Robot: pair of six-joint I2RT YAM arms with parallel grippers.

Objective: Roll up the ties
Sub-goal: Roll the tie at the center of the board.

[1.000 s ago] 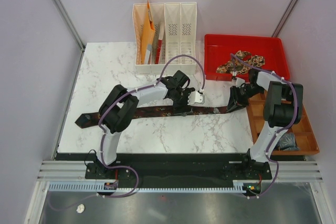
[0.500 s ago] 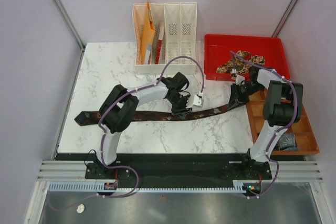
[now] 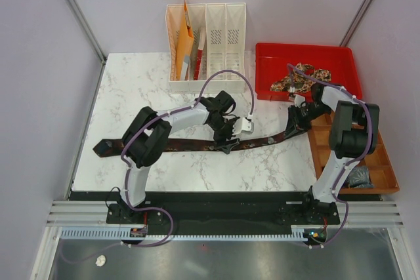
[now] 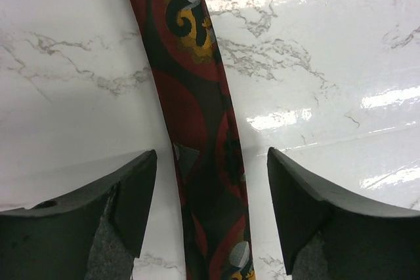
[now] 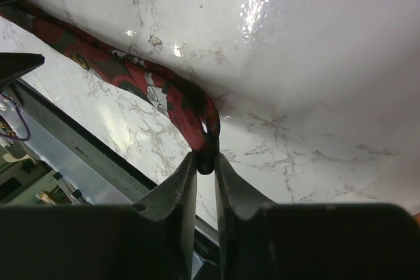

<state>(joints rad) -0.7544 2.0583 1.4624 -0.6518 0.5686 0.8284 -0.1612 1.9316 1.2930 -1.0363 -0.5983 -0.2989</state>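
Note:
A long dark maroon tie [image 3: 190,143] with red, yellow and grey figures lies stretched across the marble table, from the left edge to the right. My left gripper [image 3: 225,138] hovers over its middle, open, with the tie [image 4: 203,136] running between the two fingers and touching neither. My right gripper [image 3: 293,127] is shut on the tie's narrow right end [image 5: 197,119], which is folded over at the fingertips and lifted a little. A second tie, tan-and-brown paisley [image 3: 298,78], lies bunched in the red tray [image 3: 341,57].
A white file rack [image 3: 207,40] with orange folders [image 3: 185,44] stands at the back of the table. An orange compartment tray [image 3: 380,162] sits at the right edge, beside my right arm. The table's front edge shows behind my right gripper.
The right end of the tie is still held up a little near the red tray, and the tie bows. The left gripper has shifted slightly and stands open over it.

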